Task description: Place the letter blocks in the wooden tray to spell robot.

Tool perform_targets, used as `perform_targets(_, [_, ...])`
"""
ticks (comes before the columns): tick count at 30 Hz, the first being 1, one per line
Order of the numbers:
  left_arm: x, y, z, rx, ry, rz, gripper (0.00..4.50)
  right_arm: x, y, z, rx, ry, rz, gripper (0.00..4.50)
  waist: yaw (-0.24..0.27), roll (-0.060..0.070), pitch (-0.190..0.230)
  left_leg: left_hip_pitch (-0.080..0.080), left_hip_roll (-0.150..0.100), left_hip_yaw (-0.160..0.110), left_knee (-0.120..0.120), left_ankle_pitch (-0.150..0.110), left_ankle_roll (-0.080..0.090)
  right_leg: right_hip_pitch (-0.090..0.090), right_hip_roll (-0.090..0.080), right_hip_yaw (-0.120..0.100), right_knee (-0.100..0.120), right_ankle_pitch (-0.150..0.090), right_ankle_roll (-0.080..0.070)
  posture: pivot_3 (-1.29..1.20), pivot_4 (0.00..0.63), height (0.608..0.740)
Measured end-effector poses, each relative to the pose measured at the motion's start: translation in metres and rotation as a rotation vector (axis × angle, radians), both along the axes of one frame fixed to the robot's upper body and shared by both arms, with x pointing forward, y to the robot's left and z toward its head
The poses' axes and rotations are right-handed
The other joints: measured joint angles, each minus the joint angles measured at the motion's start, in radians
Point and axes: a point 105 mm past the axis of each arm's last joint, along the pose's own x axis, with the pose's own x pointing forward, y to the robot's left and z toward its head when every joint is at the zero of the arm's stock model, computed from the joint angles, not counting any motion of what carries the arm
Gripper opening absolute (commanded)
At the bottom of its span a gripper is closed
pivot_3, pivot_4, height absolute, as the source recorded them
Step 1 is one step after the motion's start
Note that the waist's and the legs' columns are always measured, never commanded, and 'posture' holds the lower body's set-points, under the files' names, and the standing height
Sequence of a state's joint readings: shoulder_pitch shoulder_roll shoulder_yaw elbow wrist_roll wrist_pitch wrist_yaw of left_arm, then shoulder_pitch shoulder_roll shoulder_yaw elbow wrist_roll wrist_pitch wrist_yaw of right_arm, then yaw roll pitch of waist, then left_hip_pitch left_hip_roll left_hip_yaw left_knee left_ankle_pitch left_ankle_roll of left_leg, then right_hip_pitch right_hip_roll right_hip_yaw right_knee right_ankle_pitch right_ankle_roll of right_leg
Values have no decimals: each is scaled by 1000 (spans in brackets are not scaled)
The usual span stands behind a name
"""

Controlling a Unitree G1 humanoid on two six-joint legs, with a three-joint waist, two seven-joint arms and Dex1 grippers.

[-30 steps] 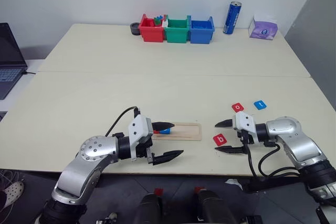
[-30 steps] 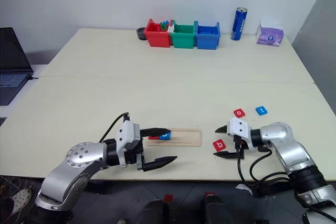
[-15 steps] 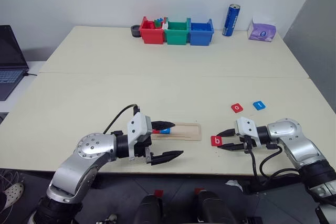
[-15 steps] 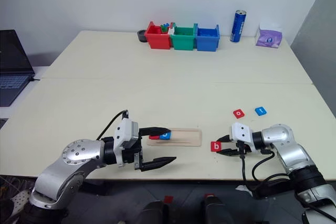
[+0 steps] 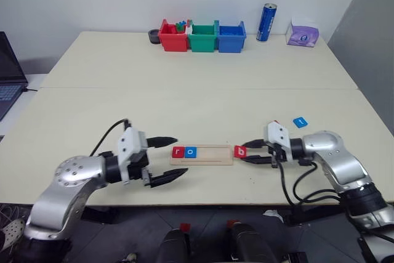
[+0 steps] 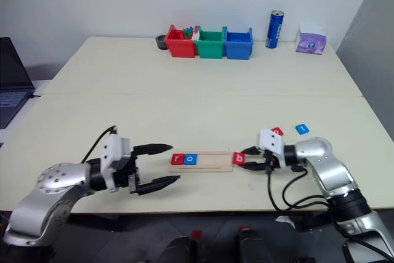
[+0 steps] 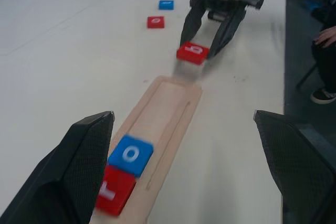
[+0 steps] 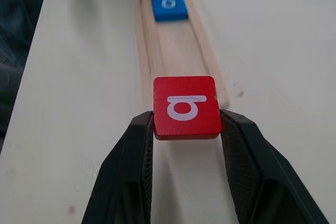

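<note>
The wooden tray (image 5: 212, 154) lies near the table's front edge. A red r block (image 5: 178, 151) and a blue o block (image 5: 191, 151) sit side by side at its left end. My right gripper (image 5: 242, 151) is shut on a red b block (image 8: 186, 106), held just off the tray's right end. A red o block (image 6: 277, 131) and a blue t block (image 5: 300, 122) lie on the table behind that arm. My left gripper (image 6: 175, 162) stands open just left of the tray, holding nothing.
Red (image 5: 173, 35), green (image 5: 203, 35) and blue (image 5: 231, 35) bins line the far edge, with a blue can (image 5: 267, 22) and a purple tissue pack (image 5: 301, 35) to their right. A laptop (image 5: 7, 78) sits at the far left. A person's hand (image 7: 326, 36) shows beyond the table.
My right gripper closed on the red b block, lifted it and carried it left to the tray's right end. My left gripper drew back to the left, off the tray.
</note>
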State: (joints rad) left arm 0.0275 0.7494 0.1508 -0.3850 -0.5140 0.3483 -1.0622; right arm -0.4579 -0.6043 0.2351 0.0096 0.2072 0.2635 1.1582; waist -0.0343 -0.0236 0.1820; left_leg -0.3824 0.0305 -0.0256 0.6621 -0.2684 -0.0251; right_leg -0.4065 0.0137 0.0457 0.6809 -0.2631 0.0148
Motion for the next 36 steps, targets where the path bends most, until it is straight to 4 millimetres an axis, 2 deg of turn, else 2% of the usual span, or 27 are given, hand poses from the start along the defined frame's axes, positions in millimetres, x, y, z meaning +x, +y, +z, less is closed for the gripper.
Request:
perform_targets(5, [-13, 20, -13, -5, 44, 109, 4500, 6, 27, -1, 13, 8, -35, 1462, 7, 0, 0, -2, 1, -1, 0, 0, 0, 0, -3, 0, -1, -1, -1, 0, 150, 740])
perform_targets(9, [-20, 16, -13, -41, 31, 155, 4500, 1, 46, -6, 1, 21, -17, 1462, 9, 0, 0, -2, 1, -1, 0, 0, 0, 0, -6, 0, 0, -1, -1, 0, 150, 740])
perform_targets(23, [-24, 14, -8, -49, 6, 191, 4500, 9, 67, -14, -38, 29, -3, 1462, 3, 0, 0, -1, 0, -1, -1, 0, 0, 0, -2, -2, 0, -2, -1, 0, 150, 740])
perform_targets(36, [-22, 12, -3, -47, -15, 189, 4500, 13, 67, -25, -77, 16, 4, 1462, 3, 0, 0, -1, 0, -1, -1, 0, 0, 0, -2, -2, 0, -2, -2, 0, 150, 740])
